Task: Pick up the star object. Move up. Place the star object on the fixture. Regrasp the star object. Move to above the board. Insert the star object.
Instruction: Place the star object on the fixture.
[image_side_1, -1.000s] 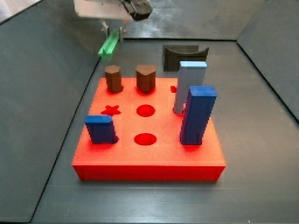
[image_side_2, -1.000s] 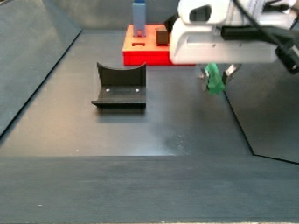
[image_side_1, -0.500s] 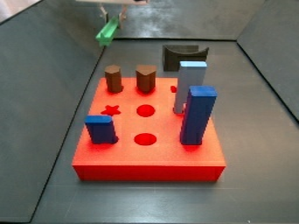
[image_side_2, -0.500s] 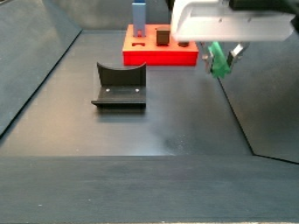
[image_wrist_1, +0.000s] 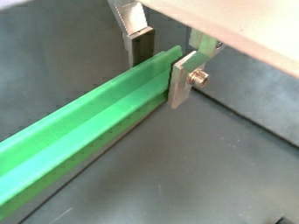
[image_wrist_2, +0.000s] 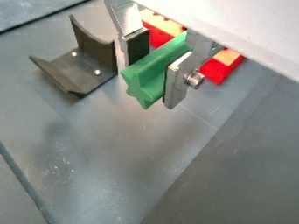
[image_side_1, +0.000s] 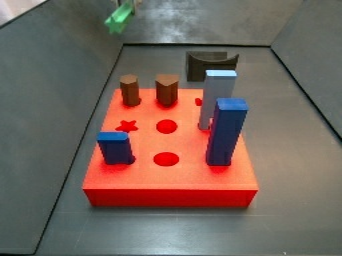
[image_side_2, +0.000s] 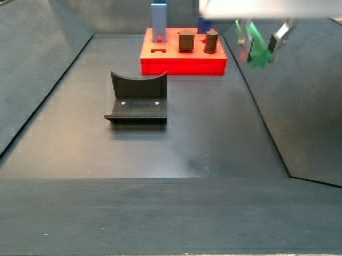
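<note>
I've raised the end effector (image_wrist_2: 149, 72), clamped on the long ridged green star bar (image_wrist_2: 152, 70), higher, off to the side of the dark notched fixture (image_side_2: 135, 98); placing there comes next.

pincer (image_wrist_2: 156, 68): high over the tabletop (image_side_2: 187, 150), star object (image_wrist_2: 152, 70) between its fingers
fixture (image_side_2: 135, 98): on the tabletop, apart from the board (image_side_2: 183, 52)
</note>
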